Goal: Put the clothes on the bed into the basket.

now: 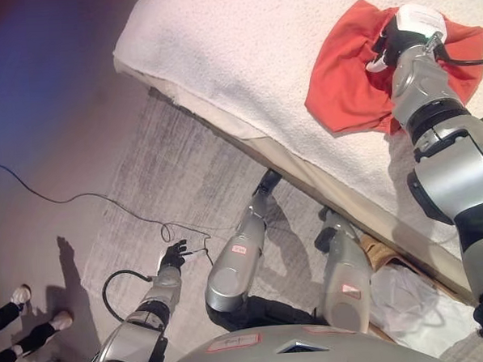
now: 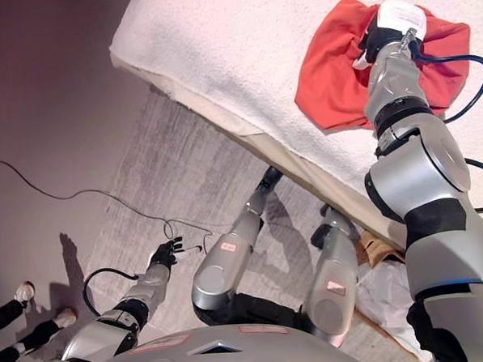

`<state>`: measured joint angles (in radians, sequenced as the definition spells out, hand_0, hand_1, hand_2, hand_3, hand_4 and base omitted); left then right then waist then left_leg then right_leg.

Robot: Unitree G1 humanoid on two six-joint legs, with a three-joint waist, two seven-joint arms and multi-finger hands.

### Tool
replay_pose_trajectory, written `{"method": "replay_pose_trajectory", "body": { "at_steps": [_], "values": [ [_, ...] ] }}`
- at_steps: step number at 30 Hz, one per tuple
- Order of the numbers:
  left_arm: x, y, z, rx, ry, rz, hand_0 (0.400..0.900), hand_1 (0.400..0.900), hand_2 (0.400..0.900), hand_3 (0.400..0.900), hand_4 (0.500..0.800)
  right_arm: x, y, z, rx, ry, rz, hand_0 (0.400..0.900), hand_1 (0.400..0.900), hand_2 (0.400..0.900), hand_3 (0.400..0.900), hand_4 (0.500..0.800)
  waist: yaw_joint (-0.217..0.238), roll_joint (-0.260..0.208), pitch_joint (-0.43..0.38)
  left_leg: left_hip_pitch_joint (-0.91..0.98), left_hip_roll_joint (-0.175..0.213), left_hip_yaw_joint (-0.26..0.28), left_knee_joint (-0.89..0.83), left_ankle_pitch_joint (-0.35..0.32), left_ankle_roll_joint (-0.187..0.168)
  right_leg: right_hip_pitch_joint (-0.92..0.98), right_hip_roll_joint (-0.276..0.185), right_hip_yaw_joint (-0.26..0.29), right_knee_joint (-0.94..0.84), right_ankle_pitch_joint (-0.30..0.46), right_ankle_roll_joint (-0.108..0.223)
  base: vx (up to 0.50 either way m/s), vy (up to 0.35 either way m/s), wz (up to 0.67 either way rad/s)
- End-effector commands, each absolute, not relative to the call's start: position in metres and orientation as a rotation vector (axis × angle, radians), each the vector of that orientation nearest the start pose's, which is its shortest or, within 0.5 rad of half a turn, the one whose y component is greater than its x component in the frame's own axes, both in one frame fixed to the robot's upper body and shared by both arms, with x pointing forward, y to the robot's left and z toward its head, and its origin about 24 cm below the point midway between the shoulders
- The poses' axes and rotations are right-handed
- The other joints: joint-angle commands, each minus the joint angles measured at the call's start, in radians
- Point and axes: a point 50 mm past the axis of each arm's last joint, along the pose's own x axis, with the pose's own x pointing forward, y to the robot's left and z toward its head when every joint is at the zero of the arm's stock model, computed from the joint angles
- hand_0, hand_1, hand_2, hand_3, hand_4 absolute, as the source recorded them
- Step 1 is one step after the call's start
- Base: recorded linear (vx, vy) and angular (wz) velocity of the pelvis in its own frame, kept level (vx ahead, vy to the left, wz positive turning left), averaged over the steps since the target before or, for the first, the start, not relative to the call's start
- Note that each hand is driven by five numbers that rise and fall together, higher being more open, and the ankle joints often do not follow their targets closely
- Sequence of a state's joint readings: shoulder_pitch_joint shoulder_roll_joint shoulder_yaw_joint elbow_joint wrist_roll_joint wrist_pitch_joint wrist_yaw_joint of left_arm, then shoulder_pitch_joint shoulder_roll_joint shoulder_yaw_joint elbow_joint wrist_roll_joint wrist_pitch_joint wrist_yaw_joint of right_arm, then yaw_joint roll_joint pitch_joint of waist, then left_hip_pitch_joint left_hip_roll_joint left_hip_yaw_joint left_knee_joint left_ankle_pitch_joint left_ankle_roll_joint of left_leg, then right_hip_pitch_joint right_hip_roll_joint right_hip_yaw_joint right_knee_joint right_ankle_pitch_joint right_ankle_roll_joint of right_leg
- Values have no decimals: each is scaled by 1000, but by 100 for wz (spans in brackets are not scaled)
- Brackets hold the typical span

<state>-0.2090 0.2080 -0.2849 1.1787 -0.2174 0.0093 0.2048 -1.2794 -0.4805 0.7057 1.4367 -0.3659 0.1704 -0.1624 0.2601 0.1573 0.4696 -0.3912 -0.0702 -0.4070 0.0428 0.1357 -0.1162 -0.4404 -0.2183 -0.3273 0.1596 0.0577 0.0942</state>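
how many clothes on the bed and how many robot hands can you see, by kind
red cloth on the bed: 1
robot hands: 2, the left robot hand low by the floor, the right robot hand on the cloth
total: 3

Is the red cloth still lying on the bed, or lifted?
Lying on the bed: the red cloth sits crumpled on the white cover, with the right hand on it.
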Motion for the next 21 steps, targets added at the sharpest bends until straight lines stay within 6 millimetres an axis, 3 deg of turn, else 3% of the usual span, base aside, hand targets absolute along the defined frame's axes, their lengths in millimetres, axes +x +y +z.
{"method": "replay_pose_trajectory", "body": {
  "at_steps": [1, 4, 11, 13, 20, 21],
  "values": [
    [158, 250, -138, 384, 1125, 325, 900, 900, 900, 900, 800, 423, -223, 196, -1423, 121, -298, 400, 400, 400, 400, 500, -41, -68, -38, 80, -13, 77, -98, 15, 43, 52, -5, 63, 21, 16, 23, 62, 21, -56],
    [133, 249, -147, 382, 1195, 345, 900, 900, 900, 900, 800, 421, -223, 185, -1423, 133, -283, 400, 400, 400, 400, 500, -56, -98, -77, 119, -13, 103, -99, -7, 51, 86, 2, 82, -6, 30, 27, 71, 29, -43],
    [109, 254, -153, 360, 1246, 364, 900, 900, 900, 900, 800, 408, -253, 158, -1396, 223, -290, 400, 400, 400, 400, 500, -112, -143, -159, 225, 0, 212, -96, -71, 78, 161, 21, 156, -60, 57, 48, 57, 54, -62],
    [103, 258, -154, 351, 1260, 373, 900, 900, 900, 900, 800, 406, -261, 158, -1393, 239, -297, 400, 400, 400, 400, 500, -131, -153, -184, 255, 9, 237, -101, -83, 83, 180, 27, 182, -71, 59, 52, 64, 30, -44],
    [91, 264, -155, 360, 1305, 364, 900, 900, 900, 900, 800, 391, -294, 147, -1348, 306, -331, 400, 400, 400, 400, 500, -203, -169, -245, 331, 20, 310, -117, -112, 92, 207, 40, 250, -73, 59, 62, 56, 38, -44],
    [105, 274, -148, 389, 1289, 395, 900, 900, 900, 900, 800, 391, -292, 144, -1348, 306, -316, 400, 400, 400, 400, 500, -219, -172, -254, 344, 23, 327, -121, -117, 90, 209, 45, 265, -75, 59, 64, 61, 27, -41]
  ]
}}
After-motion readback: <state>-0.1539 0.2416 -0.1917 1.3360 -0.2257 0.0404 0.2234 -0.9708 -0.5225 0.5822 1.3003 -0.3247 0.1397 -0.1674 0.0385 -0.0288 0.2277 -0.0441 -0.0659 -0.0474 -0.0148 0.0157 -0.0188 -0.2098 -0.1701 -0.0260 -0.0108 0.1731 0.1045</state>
